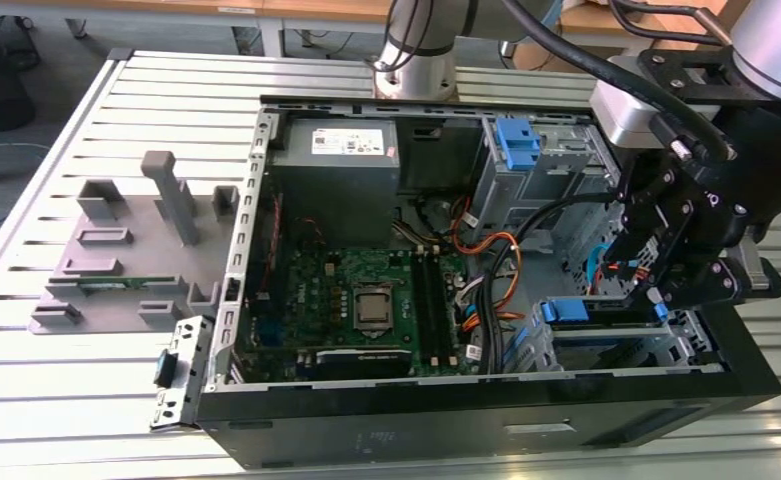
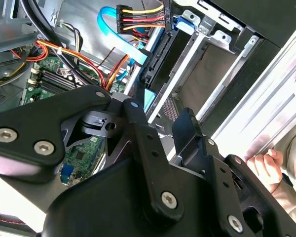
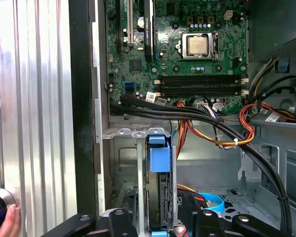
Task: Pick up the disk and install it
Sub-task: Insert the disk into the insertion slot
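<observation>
The disk [image 3: 156,195] stands on edge in a metal bay slot of the open computer case [image 1: 497,405]. Its blue plastic rail [image 3: 159,158] shows in the first wrist view, and the rail's blue end [image 1: 566,311] shows in the exterior view. My gripper [image 1: 650,292] hangs over that bay on the exterior view's right. In the first wrist view the gripper [image 3: 158,217] is open, one black finger [image 3: 119,216] on each side of the disk's edge with a gap on both sides. The second wrist view shows the gripper [image 2: 163,118] above the bay.
Orange, red and black cables [image 3: 222,131] run close past the bay. A motherboard [image 1: 363,300], a grey power-supply box [image 1: 343,150] and an upright blue latch [image 1: 516,140] sit inside the case. Grey fixtures [image 1: 137,250] stand on the slatted table. A person's hand [image 2: 266,168] rests nearby.
</observation>
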### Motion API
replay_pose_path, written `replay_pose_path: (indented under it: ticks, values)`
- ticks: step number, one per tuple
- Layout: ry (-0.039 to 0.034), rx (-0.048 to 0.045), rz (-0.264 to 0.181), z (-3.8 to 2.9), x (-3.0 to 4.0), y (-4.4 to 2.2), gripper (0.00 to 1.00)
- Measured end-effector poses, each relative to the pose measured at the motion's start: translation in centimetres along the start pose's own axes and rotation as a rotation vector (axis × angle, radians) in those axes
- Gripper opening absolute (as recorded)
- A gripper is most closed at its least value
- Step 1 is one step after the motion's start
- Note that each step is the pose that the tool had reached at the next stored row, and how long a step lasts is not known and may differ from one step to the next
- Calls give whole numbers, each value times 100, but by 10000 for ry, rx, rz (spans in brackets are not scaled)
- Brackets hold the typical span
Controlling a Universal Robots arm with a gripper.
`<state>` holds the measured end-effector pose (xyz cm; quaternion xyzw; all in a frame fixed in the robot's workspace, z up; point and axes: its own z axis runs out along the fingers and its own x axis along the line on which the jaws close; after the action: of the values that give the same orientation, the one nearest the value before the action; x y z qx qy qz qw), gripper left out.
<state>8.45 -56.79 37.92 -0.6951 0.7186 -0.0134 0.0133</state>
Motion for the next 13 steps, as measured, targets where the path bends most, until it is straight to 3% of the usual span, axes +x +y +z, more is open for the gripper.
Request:
replay_pose_path:
  ticks: [13]
  values:
    - [3,0,0,37,0,-2,49]
